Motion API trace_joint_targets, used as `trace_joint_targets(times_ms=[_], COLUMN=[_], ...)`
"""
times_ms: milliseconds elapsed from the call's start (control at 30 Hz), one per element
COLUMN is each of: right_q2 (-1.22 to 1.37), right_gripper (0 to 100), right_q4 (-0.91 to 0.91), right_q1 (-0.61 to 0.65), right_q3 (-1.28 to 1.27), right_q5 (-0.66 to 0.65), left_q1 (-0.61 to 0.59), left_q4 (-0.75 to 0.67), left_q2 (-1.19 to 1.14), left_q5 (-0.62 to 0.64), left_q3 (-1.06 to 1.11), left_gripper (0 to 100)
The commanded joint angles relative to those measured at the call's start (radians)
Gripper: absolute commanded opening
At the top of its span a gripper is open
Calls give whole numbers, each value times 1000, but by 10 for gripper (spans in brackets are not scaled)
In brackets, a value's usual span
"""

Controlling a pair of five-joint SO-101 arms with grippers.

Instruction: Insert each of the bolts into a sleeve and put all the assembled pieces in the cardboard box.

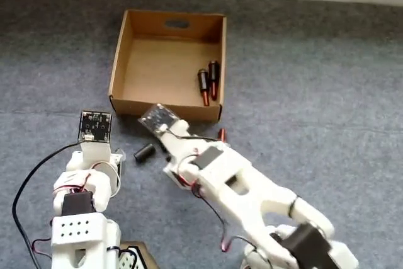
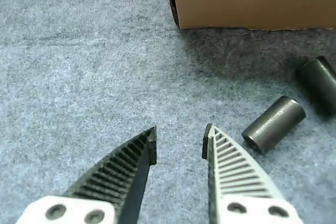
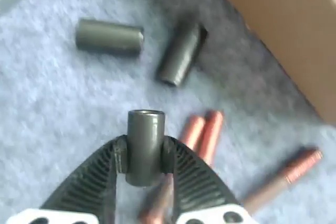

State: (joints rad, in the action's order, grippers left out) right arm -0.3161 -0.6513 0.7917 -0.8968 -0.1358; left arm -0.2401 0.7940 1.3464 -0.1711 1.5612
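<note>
Right gripper (image 3: 144, 156) clamps a sleeve (image 3: 145, 140), bore facing outward; bolts (image 3: 202, 132) lie just beside it, roughly parallel. Left gripper (image 2: 179, 142), released, sits near a loose sleeve (image 2: 274, 123).

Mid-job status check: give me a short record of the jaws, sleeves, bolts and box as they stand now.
left jaws: open, empty, low over the carpet
right jaws: shut on the held sleeve
loose sleeves: two on the carpet in front of the box, both near the left jaws
loose bolts: at least three on the carpet near the right jaws
cardboard box: holds two assembled pieces, side by side near its right wall
</note>
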Motion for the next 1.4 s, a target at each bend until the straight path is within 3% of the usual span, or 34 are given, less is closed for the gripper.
trace_joint_targets(times_ms=[0,167,367,500,633,1000,1200,1367], right_q2=[-179,-252,-252,-263,-263,-263,-262,-251], right_gripper=[5,5,5,5,5,5,5,5], right_q4=[-21,-38,-38,-41,-87,-285,-245,-147], right_q1=[-50,-7,74,64,-38,-484,-588,-596], right_q3=[-122,-255,-278,-274,-208,4,-120,-259], right_q5=[-14,-106,-106,-106,-104,-6,-17,-104], left_q1=[-10,-10,-10,-10,-10,-10,-8,-8], left_q4=[-18,-18,-18,-18,-18,-18,-18,-18], left_q2=[12,12,12,12,12,12,12,12], left_q5=[9,9,9,9,9,9,9,9], left_q3=[-36,-36,-36,-36,-35,-35,-35,-33], left_gripper=[168,168,168,168,168,168,168,168])
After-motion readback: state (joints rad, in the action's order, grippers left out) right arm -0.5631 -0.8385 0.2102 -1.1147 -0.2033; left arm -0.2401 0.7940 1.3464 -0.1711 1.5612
